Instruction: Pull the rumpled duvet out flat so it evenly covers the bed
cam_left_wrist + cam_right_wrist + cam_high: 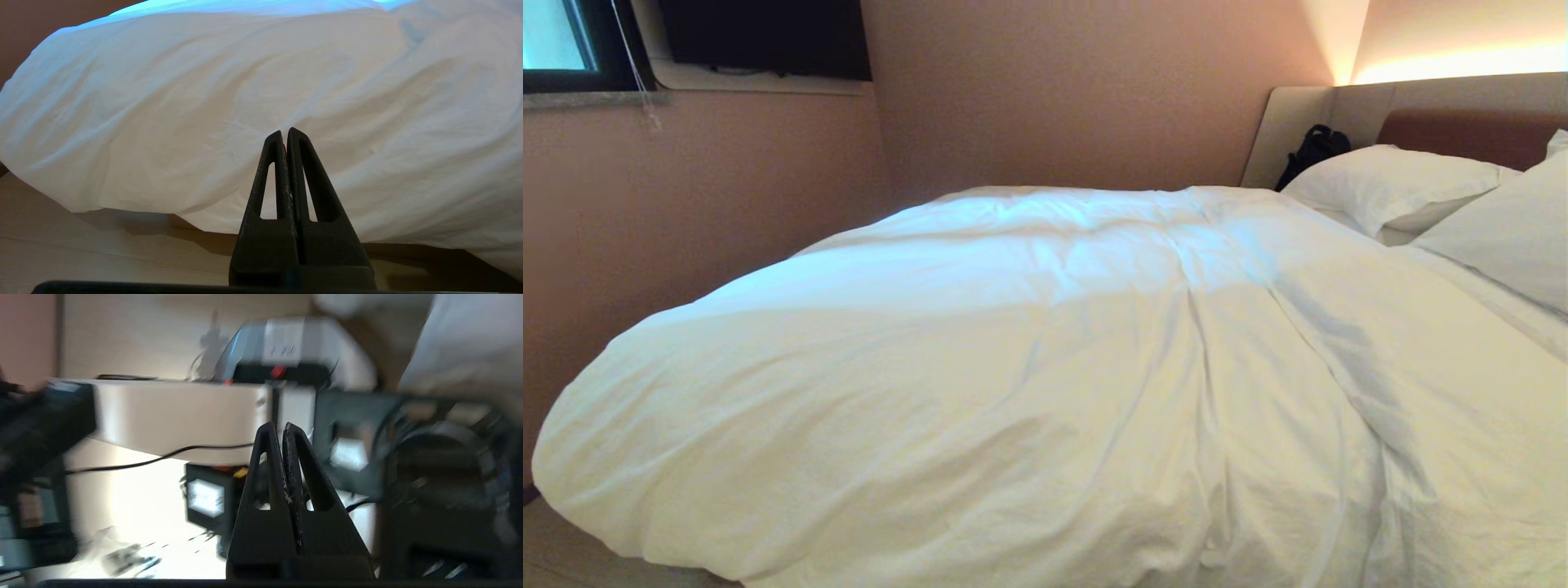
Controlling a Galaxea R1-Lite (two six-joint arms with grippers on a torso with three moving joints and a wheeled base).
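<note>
Head view, left to right: a dark window frame [572, 49] and a dark panel [768, 37] sit high on the pink wall. The duvet [1045, 359] is spread over most of the bed [1470, 106], puffy and creased, with folds running down its right half; its near edge hangs over the bed's side. At the right, two white pillows [1388, 184] lie against the padded headboard, with a black object [1311, 151] just beside the nearer-to-wall one.

Neither arm appears in the head view. The left pincer [284, 132] is clenched, empty, pointing at the duvet's overhanging edge above the pale floor [81, 249], apart from the fabric. The right pincer [276, 428] is likewise clenched and empty, facing blurred robot hardware and a black cable [163, 457].
</note>
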